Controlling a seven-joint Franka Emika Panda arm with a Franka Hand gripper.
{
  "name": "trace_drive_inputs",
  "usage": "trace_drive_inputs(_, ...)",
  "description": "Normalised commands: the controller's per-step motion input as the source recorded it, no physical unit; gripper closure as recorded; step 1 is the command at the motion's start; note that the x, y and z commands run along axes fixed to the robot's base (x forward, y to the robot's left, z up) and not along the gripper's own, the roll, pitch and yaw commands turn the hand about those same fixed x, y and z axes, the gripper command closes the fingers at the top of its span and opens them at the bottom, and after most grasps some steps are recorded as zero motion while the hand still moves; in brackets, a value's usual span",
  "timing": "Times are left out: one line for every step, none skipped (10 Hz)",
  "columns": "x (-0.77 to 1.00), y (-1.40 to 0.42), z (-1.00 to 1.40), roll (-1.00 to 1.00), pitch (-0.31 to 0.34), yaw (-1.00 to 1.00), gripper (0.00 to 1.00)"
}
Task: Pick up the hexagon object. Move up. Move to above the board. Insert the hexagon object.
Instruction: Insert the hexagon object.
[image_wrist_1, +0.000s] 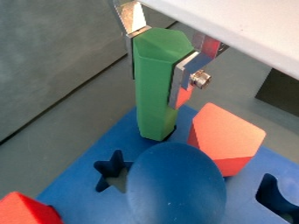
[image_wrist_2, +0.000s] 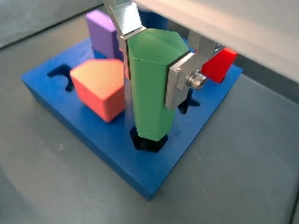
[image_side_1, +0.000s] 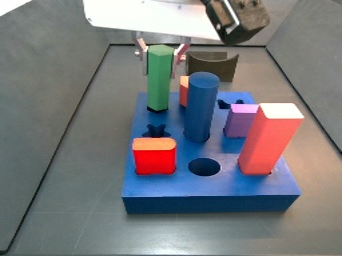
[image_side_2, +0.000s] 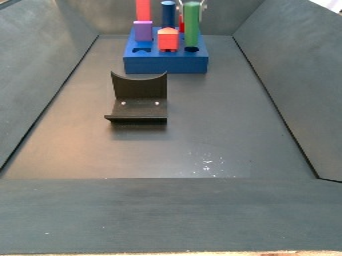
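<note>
The green hexagon object (image_wrist_1: 156, 83) stands upright between the fingers of my gripper (image_wrist_1: 158, 52), which is shut on its upper part. It shows the same way in a wrist view (image_wrist_2: 152, 87), gripper (image_wrist_2: 152, 51). Its lower end hangs just above a dark hexagon hole (image_wrist_2: 149, 141) at the edge of the blue board (image_wrist_2: 117, 149). In a side view the gripper (image_side_1: 163, 46) holds the peg (image_side_1: 159, 80) over the board's (image_side_1: 214, 195) far left part. In a side view the peg (image_side_2: 193, 22) and board (image_side_2: 167, 62) lie far back.
On the board stand a thick blue cylinder (image_side_1: 201, 105), a tall red block (image_side_1: 267, 138), a purple block (image_side_1: 241, 120) and a low red block (image_side_1: 154, 155). A star hole (image_wrist_1: 111, 171) and a round hole (image_side_1: 203, 166) are open. A dark grey curved block (image_side_2: 138, 98) lies on the floor.
</note>
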Motion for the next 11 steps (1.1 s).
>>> trace_drive_inputs(-0.09,0.14,-0.08,0.03,0.0,0.04,1.0)
trace_drive_inputs(-0.03,0.14,0.0,0.0,-0.004,0.14,1.0)
trace_drive_inputs(-0.02,0.13,-0.03,0.02,-0.003,0.15,1.0)
trace_drive_inputs(-0.04,0.05,-0.11,0.02,-0.037,0.18,1.0)
trace_drive_inputs(0.03,0.0,-0.17,0.0,-0.007,0.13,1.0)
trace_drive_inputs(0.01,0.0,-0.21,0.0,-0.026,0.0,1.0)
trace_drive_inputs(-0.01,0.0,-0.17,0.0,-0.007,-0.01,1.0)
trace_drive_inputs(0.0,0.0,-0.13,-0.01,0.0,-0.26,1.0)
trace_drive_inputs(0.0,0.0,-0.14,-0.06,0.0,-0.4,1.0)
trace_drive_inputs(0.07,-0.02,-0.19,-0.09,0.0,-0.43,1.0)
trace_drive_inputs(0.0,-0.07,-0.19,-0.08,-0.019,-0.29,1.0)
